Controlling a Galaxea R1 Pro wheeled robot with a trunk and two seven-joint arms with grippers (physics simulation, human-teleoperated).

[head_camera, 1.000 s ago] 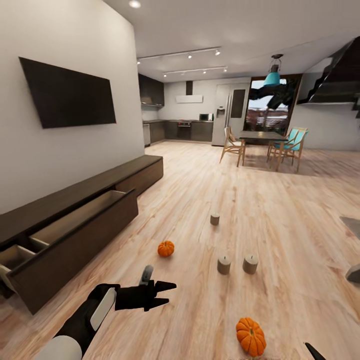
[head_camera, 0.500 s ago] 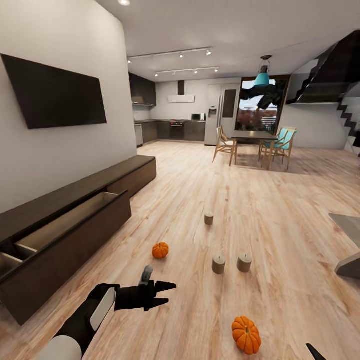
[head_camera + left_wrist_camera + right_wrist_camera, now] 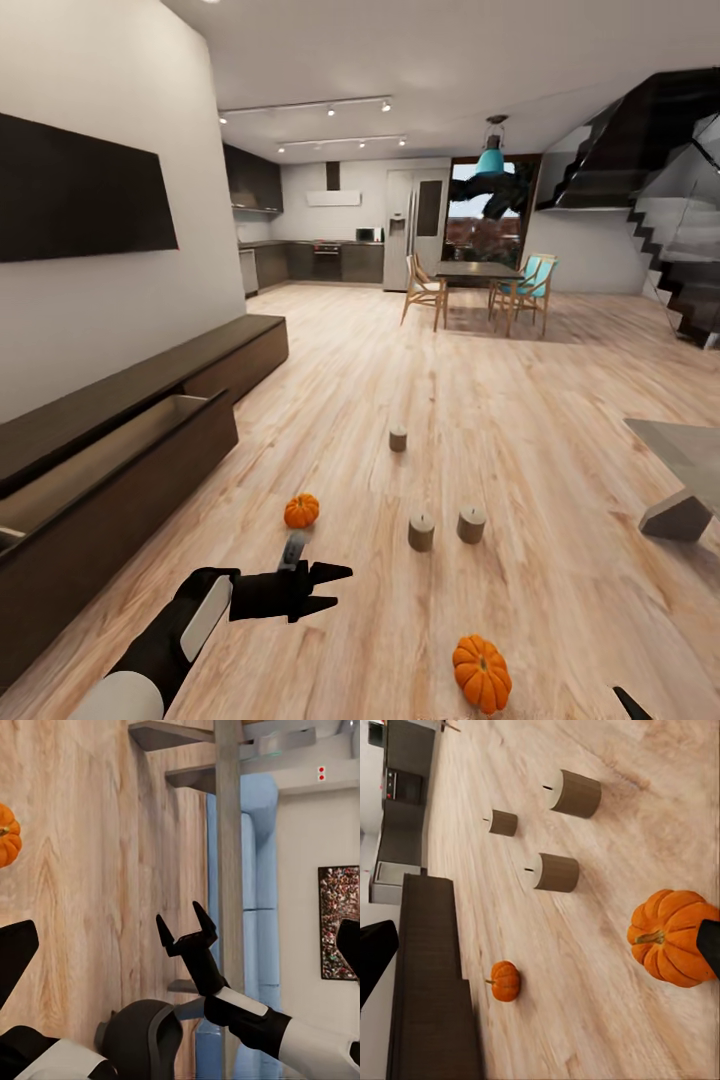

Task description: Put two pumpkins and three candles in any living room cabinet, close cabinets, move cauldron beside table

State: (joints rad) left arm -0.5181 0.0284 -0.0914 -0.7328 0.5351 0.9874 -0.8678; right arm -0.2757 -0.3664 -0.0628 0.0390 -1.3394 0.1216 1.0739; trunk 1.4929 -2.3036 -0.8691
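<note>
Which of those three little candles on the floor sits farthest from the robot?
The lone candle farther up the wooden floor, toward the kitchen. The other two candles stand side by side, closer in.

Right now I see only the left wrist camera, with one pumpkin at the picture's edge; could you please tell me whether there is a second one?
Observer: Yes, the head view shows two on the floor: the near pumpkin and the far pumpkin.
Operator: Thank you. Are any candles nearby?
Observer: Three candles stand upright on the floor beyond the near pumpkin.
Operator: Is the cabinet open?
Observer: The cabinet has one drawer pulled out.
</note>
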